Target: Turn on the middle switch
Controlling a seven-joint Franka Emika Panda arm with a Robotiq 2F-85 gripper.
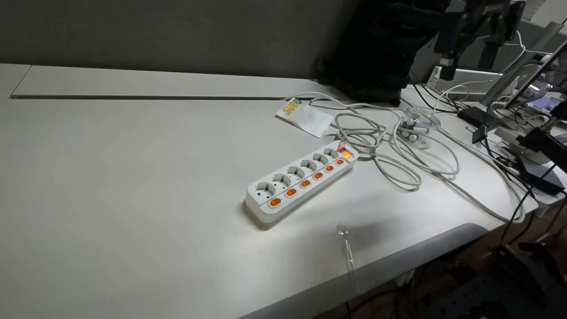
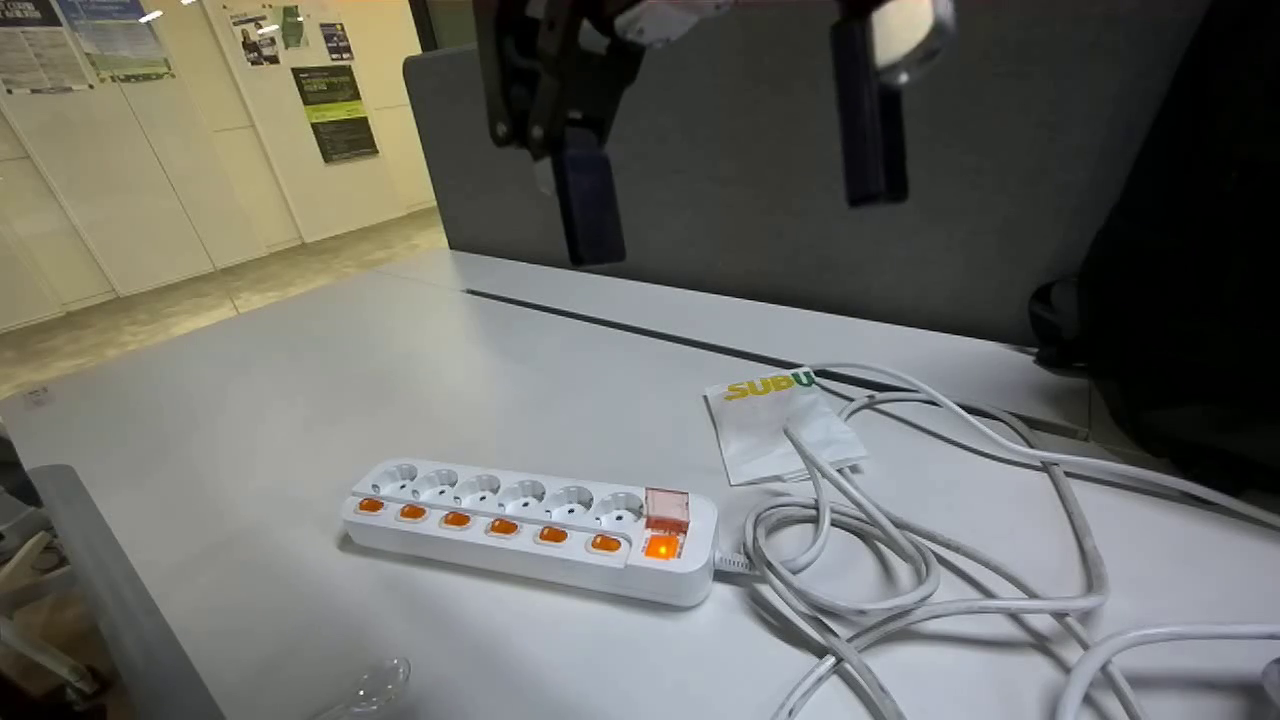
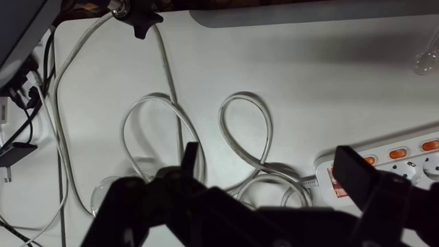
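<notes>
Fingers wide apart, nothing between them, the gripper [image 2: 737, 222] hangs high off the corded end of the power strip [image 2: 525, 545], which lies sockets up on the bench [image 1: 133, 186], long axis aslant to the grey edge [image 1: 398, 262], plain end nearer it, lit end toward the looped cord [image 2: 1000, 605]. The orange switches [image 1: 305, 183] line its edge-facing side; beyond them lies a clear spoon [image 1: 348, 253]. Bench top spreads wide past the plain end.

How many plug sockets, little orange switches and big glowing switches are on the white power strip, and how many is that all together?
Round plug sockets: 6
Little orange switches: 6
Big glowing switch: 1
Total: 13
</notes>
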